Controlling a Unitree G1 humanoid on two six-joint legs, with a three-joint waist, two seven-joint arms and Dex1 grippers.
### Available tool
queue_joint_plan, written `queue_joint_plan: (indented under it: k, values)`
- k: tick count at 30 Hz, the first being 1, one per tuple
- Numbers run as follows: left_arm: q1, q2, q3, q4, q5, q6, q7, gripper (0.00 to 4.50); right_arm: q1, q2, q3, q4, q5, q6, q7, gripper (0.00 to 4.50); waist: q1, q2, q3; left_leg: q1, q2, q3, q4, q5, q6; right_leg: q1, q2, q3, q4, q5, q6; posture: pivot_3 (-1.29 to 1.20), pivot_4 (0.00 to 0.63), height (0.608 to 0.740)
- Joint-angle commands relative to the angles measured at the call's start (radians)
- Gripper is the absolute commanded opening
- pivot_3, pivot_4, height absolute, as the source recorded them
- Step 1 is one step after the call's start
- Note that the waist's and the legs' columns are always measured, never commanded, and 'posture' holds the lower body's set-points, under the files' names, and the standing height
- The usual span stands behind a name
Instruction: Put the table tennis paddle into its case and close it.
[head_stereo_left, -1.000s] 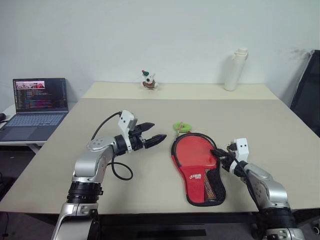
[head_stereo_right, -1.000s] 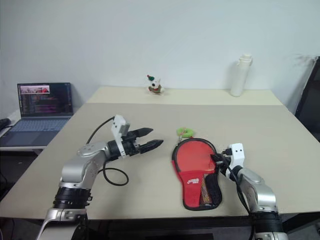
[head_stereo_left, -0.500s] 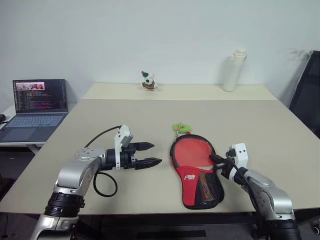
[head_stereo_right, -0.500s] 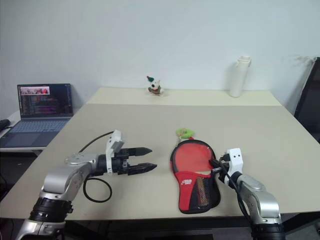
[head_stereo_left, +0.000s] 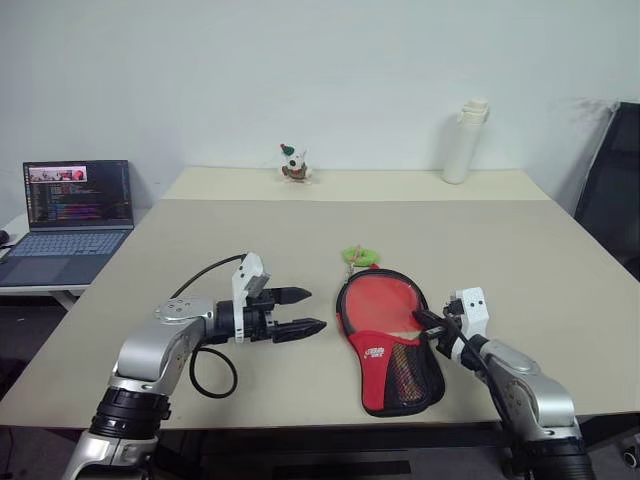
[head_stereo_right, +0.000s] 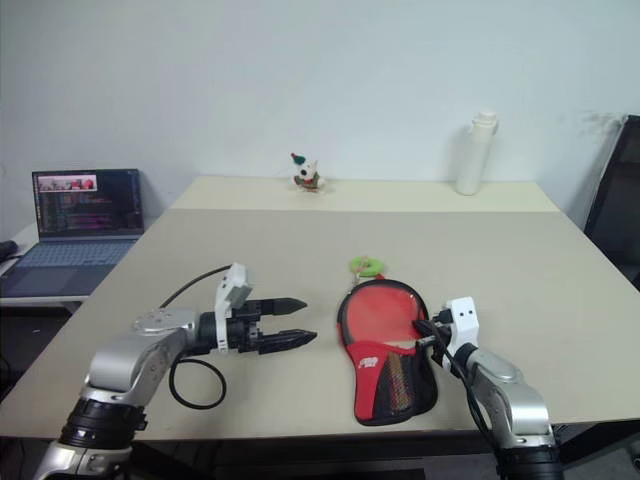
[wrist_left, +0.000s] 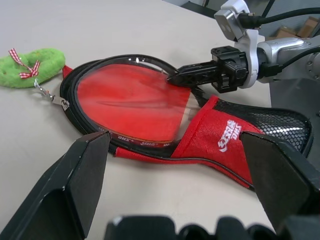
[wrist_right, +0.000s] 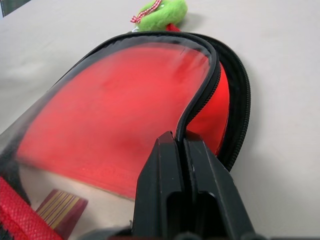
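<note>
right hand (wrist_right: 178, 145): pinched tight on case (head_stereo_left: 398, 348) rim, paddle (wrist_left: 132, 102) inside | left hand (head_stereo_left: 303, 310): fingers spread, empty, beside case

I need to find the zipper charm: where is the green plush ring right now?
The green plush ring lies on the table, touching the far end of the case, ahead of both grippers.

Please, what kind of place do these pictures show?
Probably an office or lab room: a large beige table, an open laptop on a side desk, a black office chair and a plain white wall.
</note>
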Motion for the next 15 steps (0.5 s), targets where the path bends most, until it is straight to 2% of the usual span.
queue_joint_plan:
  k: [1,7,11,15]
  values:
    - [-0.025,-0.006,0.003,-0.004,-0.006,-0.021,0.012,4.50,-0.047,-0.012,-0.012,0.041,-0.025,-0.052,-0.023,0.66,0.001,0.000,0.000,0.000,0.000,0.000,0.000,0.000,0.000,0.000,0.000,0.000,0.000,0.000,0.000,0.00,0.150,0.740]
    - [-0.034,-0.022,-0.002,0.018,0.008,-0.046,0.030,4.50,-0.094,-0.048,-0.029,0.116,-0.065,-0.125,-0.044,2.73,0.003,0.001,0.000,-0.002,-0.002,0.000,-0.002,0.000,0.000,-0.001,0.001,0.000,-0.001,0.002,-0.004,0.00,0.150,0.740]
    - [-0.033,-0.028,-0.009,0.025,0.012,-0.057,0.027,4.50,-0.068,-0.114,-0.039,0.031,-0.001,-0.013,0.032,4.08,0.004,0.001,0.001,-0.003,-0.003,-0.001,-0.002,0.000,0.000,-0.001,0.000,0.000,-0.002,0.002,-0.003,0.00,0.150,0.740]
    - [-0.034,-0.023,-0.012,0.036,0.011,-0.066,0.023,4.50,0.014,-0.206,-0.050,-0.140,0.121,0.147,0.138,4.08,0.006,0.002,0.001,-0.003,-0.004,-0.002,-0.002,0.000,0.000,-0.001,-0.001,-0.001,-0.001,0.002,-0.003,0.00,0.150,0.740]
